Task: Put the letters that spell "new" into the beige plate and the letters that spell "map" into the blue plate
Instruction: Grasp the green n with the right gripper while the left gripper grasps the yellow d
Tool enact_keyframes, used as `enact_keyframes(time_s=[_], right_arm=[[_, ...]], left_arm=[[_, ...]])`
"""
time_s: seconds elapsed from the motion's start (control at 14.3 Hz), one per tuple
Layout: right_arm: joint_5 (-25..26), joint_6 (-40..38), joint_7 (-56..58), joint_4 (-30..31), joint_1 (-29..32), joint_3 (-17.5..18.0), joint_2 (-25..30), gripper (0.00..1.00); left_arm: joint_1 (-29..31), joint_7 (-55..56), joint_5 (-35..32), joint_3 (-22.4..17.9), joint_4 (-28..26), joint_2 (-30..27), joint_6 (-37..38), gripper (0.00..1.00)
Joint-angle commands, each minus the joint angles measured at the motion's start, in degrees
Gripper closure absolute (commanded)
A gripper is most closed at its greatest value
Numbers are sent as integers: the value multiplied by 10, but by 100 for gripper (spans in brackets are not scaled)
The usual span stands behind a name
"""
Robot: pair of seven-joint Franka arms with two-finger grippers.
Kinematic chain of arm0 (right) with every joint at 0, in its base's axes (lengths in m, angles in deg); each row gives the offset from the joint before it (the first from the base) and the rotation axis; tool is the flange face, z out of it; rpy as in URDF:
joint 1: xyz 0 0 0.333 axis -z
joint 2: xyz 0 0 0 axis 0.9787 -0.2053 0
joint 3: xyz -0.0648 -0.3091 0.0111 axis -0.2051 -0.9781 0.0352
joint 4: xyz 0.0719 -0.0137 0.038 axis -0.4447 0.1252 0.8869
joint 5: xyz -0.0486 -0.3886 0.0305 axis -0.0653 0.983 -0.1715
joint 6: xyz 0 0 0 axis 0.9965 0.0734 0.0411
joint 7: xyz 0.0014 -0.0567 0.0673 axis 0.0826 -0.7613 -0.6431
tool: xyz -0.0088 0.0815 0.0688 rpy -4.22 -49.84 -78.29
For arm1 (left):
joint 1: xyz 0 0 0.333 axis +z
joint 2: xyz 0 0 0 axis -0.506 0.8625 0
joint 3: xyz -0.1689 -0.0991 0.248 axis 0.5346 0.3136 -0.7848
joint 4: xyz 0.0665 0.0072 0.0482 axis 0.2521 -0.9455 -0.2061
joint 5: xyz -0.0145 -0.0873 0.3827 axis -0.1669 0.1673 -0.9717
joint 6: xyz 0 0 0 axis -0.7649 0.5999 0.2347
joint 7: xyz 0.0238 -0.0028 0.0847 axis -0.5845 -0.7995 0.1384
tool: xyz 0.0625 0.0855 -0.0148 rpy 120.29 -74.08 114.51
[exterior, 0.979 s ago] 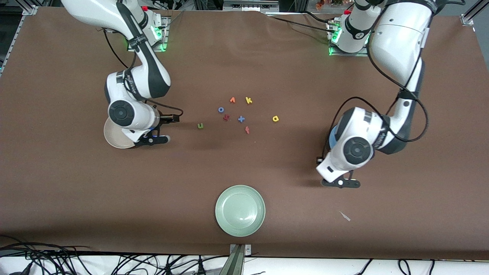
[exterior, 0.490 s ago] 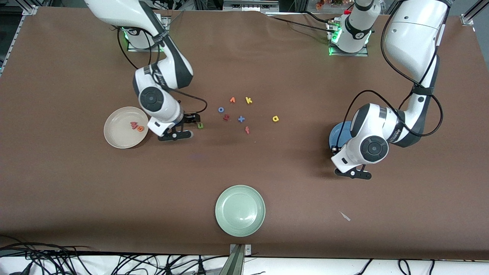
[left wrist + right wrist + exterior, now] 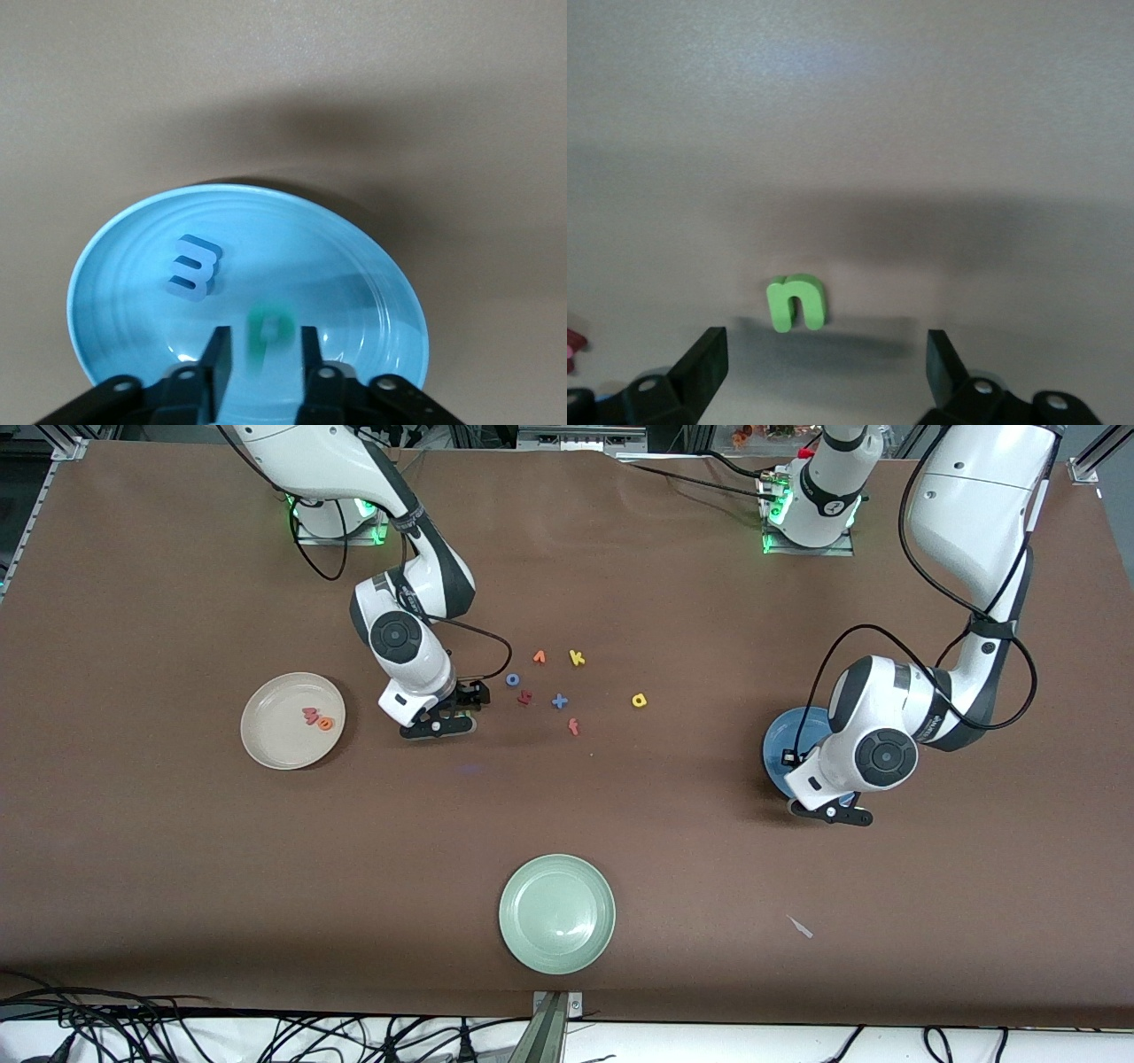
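The blue plate [image 3: 115, 257] holds the blue m [image 3: 193, 266]. My left gripper [image 3: 265, 335] hangs open low over this plate [image 3: 780, 740]. The teal p [image 3: 268, 333] shows blurred between the jaws, with a gap on each side. My right gripper [image 3: 824, 345] is open wide, low over the table, with the green n [image 3: 796, 302] lying just ahead of its fingertips. In the front view that gripper [image 3: 456, 710] hides the n. The beige plate [image 3: 270, 740] holds the salmon-red w [image 3: 310, 715] and the orange e [image 3: 325, 724]. The yellow a [image 3: 639, 701] lies on the table between the two arms.
Beside the right gripper lie loose letters: orange v [image 3: 539, 657], yellow k [image 3: 577, 658], blue o [image 3: 512, 679], a dark red letter [image 3: 524, 699], a blue cross shape [image 3: 559, 701], red f [image 3: 573, 727]. A pale green plate [image 3: 556, 912] sits near the front edge.
My right arm swung from the beige plate to over the green n. My left arm moved over the blue plate, its jaws spread and let go of the teal p.
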Motion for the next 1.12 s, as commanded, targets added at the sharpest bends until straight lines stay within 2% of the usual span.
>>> enact_keyframes(time_s=[0.0, 0.21, 0.42, 0.49, 0.7, 0.91, 1.05], right_arm=[[-8, 23, -3, 5, -13, -3, -9, 7], [-8, 31, -3, 3, -15, -3, -13, 16], [-8, 31, -2, 1, -14, -3, -12, 27], [-8, 31, -3, 1, -14, -3, -13, 27], [-8, 31, -3, 1, -14, -3, -12, 41], [-8, 31, -2, 0, -14, -3, -11, 52], [-8, 31, -2, 0, -14, -3, -10, 59]], left_arm=[[1, 2, -10, 16, -15, -32, 6, 0], [1, 36, -8, 53, -10, -59, 37, 0], [1, 108, -8, 112, -10, -84, 70, 0], [1, 135, -7, 129, -11, -81, 69, 0], [-6, 229, 10, 171, -11, -62, 52, 0], [-27, 254, 11, 182, -12, -27, 9, 0], [-56, 317, 11, 181, -13, -9, -12, 0]])
